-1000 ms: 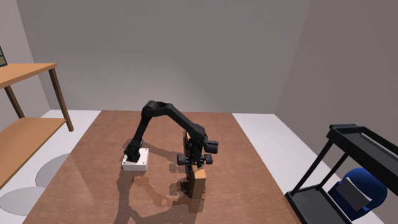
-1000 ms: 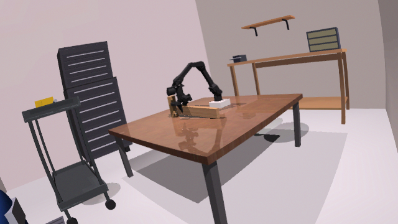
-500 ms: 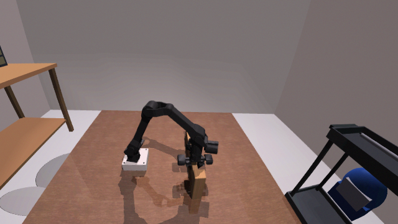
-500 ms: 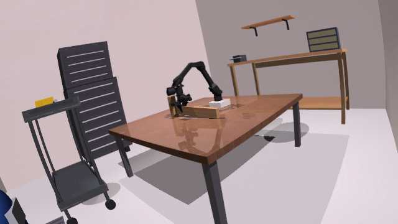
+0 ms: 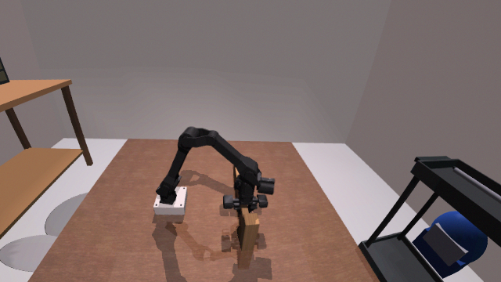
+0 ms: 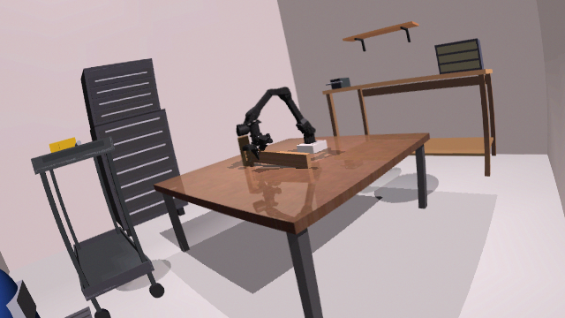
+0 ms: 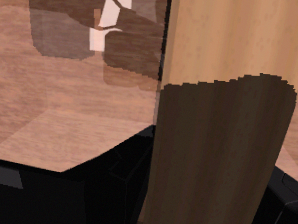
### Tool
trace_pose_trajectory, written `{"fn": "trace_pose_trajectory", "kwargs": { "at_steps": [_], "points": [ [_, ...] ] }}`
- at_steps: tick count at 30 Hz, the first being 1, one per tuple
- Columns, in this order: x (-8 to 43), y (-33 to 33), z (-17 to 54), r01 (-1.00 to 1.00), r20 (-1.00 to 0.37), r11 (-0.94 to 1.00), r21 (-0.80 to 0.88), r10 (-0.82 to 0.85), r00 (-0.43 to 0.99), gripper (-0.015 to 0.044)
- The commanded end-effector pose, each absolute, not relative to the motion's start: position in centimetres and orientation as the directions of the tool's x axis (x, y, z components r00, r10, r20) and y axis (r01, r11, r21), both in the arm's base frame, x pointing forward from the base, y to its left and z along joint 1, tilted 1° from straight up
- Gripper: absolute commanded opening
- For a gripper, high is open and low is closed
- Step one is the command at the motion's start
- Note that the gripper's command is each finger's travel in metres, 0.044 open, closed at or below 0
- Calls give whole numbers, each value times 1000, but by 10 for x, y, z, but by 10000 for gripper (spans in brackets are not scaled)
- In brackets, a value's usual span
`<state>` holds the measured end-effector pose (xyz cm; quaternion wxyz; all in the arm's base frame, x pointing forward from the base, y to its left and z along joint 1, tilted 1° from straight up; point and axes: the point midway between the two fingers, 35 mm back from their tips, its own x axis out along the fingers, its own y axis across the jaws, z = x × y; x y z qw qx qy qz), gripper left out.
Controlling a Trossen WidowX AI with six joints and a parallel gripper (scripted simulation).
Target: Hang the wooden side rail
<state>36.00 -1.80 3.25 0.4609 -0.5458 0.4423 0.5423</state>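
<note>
The wooden side rail (image 5: 249, 235) (image 6: 284, 159) (image 7: 230, 55) stands on its long edge. Its plain far end is away from the top camera and appears to rest on the table (image 5: 129, 243) (image 6: 282, 208). My gripper (image 5: 246, 209) (image 6: 256, 153) (image 7: 189, 139) is shut on the rail near its post-side end, with fingers on both sides. The headboard post (image 5: 236, 175) (image 6: 243, 147) stands upright just beside the gripper, close to that end. The steel hooks, the slot and the pins are hidden by the gripper and rail, so I cannot tell whether hooks and pins touch.
The arm's white base (image 5: 170, 209) (image 6: 312, 147) is on the table, left of the rail in the top view. The arm arches over to the rail. A dark cart (image 5: 395, 247) (image 6: 110, 261), a drawer cabinet (image 6: 132, 150) and a workbench (image 6: 419, 81) stand off the table.
</note>
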Motion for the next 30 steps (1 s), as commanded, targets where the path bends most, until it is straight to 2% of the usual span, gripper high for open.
{"fn": "trace_pose_trajectory", "kwargs": {
  "at_steps": [1, 30],
  "points": [
    [361, -20, 34, -982, -1000, -185, -28, 13, 26, 0],
    [362, -22, 34, -982, -1000, -185, -28, 13, 26, 0]
  ]
}}
